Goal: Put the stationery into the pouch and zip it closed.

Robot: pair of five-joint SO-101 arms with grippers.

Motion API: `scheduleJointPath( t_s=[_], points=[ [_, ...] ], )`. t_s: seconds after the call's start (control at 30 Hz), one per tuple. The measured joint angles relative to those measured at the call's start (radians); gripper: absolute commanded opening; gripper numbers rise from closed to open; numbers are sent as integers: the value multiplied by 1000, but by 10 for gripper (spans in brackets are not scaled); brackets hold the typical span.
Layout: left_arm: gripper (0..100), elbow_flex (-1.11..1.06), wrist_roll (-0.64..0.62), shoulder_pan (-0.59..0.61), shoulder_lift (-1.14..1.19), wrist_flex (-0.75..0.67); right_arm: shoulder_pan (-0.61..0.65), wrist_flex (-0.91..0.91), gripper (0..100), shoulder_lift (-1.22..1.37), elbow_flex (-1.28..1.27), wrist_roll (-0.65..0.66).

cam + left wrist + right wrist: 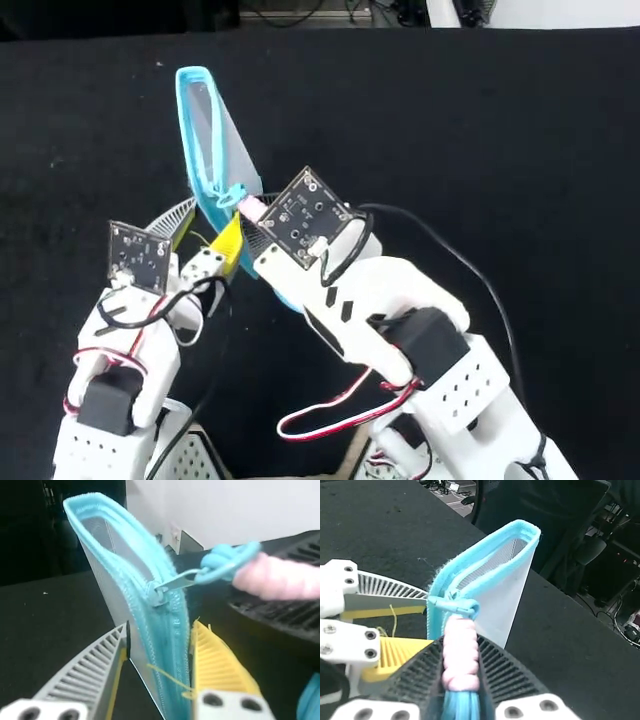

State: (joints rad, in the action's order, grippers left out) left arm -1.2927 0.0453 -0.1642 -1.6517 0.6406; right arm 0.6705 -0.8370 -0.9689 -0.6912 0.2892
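The pouch (222,130) of grey mesh with a light-blue zipper is held up in the air, tilted, near the table's middle. Its far part gapes open; the slider (157,597) sits partway along. My left gripper (208,228), one finger grey and one yellow, is part open around the pouch's near zipped end (170,680), with the blue edge between its fingers (215,665). My right gripper (461,645), with black ribbed fingers, is shut on the pink cord pull (460,655), which is tied to the slider's blue loop (225,562). In the high view the pink pull (252,207) sits just right of the left gripper.
A black cloth (480,130) covers the table, with free room to the right and the far left. Cables (300,12) lie beyond the far edge. The right arm's red and white wire (330,410) loops near the front. A dark chair (545,520) stands off the table.
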Motion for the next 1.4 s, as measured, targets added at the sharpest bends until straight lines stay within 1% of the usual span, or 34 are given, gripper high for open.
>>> scheduleJointPath(
  t_s=[0.17,0.43,0.57,0.7,0.83,0.9,1.0,1.13,1.2,1.4],
  points=[
    [30,0,0,-3,9,0,-6,0,10,0,0,0],
    [30,107,2,-18,12,143,-6,0,10,0,3,-8],
    [30,183,120,-18,14,203,-6,0,10,0,37,-77],
    [30,299,250,-14,20,330,-6,-8,10,0,37,-89],
    [30,364,388,-17,26,489,-6,-114,11,-2,37,-92],
    [30,376,417,-18,20,548,-6,-181,11,-2,37,-92],
    [30,382,420,-18,14,578,-6,-255,26,-2,37,-92],
    [30,382,414,-18,14,580,-6,-313,123,-2,37,-92],
    [30,373,394,-18,11,580,-6,-336,151,-2,37,-92],
    [30,342,361,-18,9,543,-6,-377,152,-64,37,-92]
  ],
)
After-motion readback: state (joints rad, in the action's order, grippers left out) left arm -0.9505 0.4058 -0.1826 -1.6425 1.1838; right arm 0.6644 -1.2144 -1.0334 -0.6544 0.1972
